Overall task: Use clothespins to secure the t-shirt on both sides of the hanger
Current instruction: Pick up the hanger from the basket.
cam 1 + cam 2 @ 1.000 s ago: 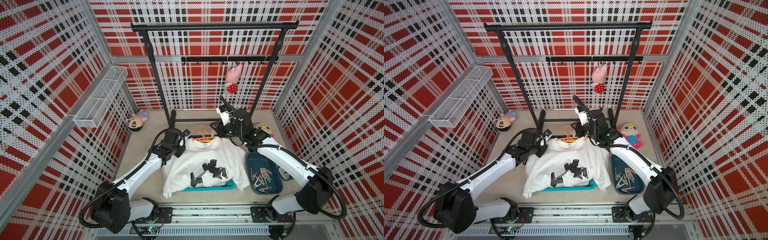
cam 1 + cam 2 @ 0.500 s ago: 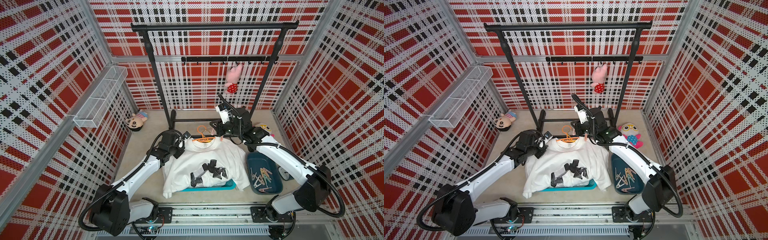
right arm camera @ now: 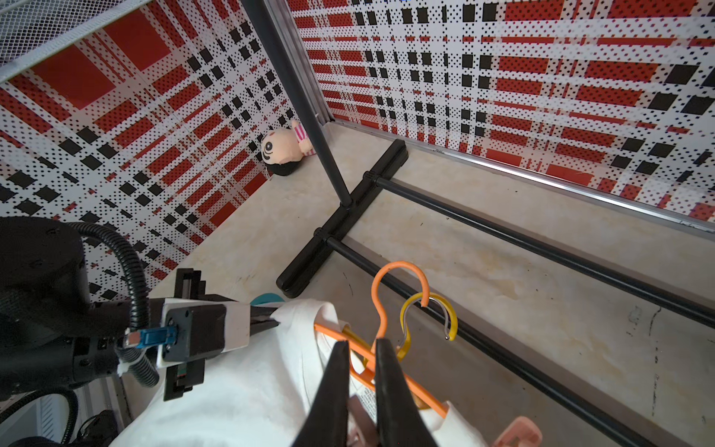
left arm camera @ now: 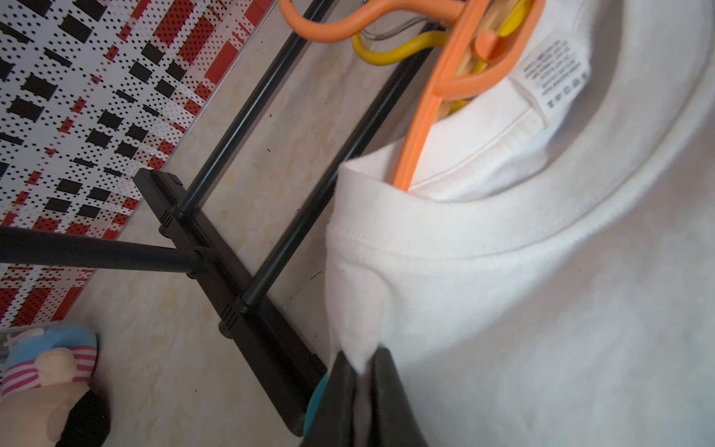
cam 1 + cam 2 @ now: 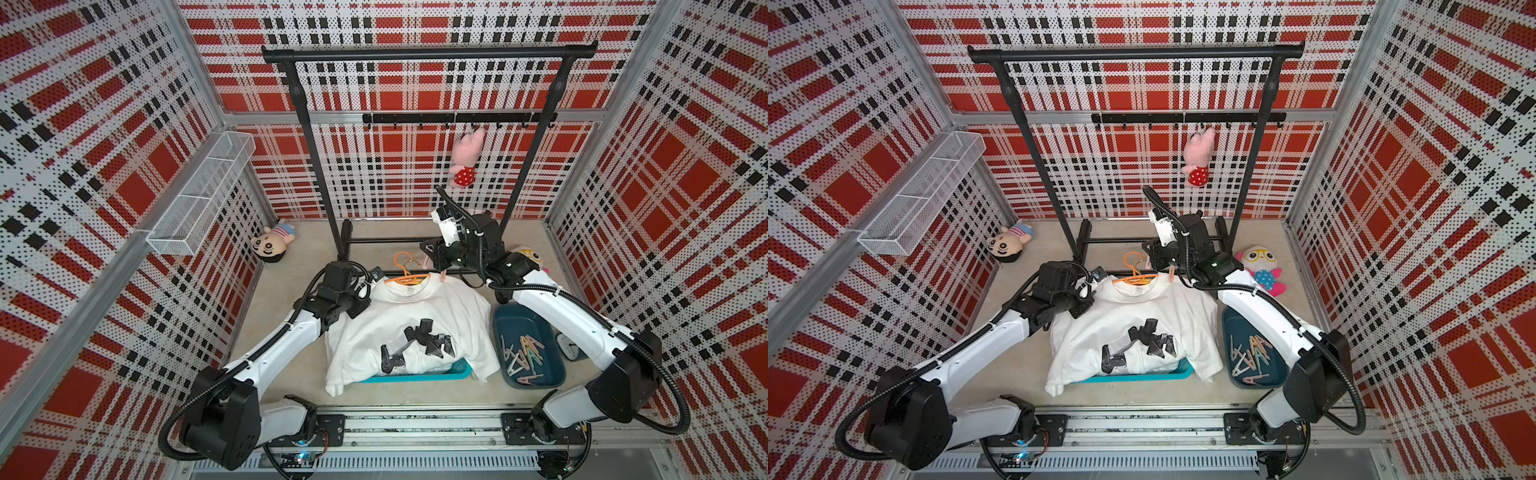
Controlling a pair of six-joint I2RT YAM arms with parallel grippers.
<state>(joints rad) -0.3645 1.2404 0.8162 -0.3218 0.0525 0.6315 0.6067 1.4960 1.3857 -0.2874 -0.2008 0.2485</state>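
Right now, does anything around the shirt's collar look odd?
Yes. Besides the orange hanger, a yellow hanger and a thin wire hook poke from the collar of the t-shirt: three hangers stacked, not one.

Bright, even overhead light in both top views, shadows soft; plaid walls (image 5: 95,174) bow at the edges from the wide lens. Left wrist view: t-shirt (image 4: 541,290) washed out and soft, care label (image 4: 553,77) print smeared by blur

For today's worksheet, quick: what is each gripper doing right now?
Left gripper: closed, pinching the t-shirt.
Right gripper: closed on a pink clothespin.
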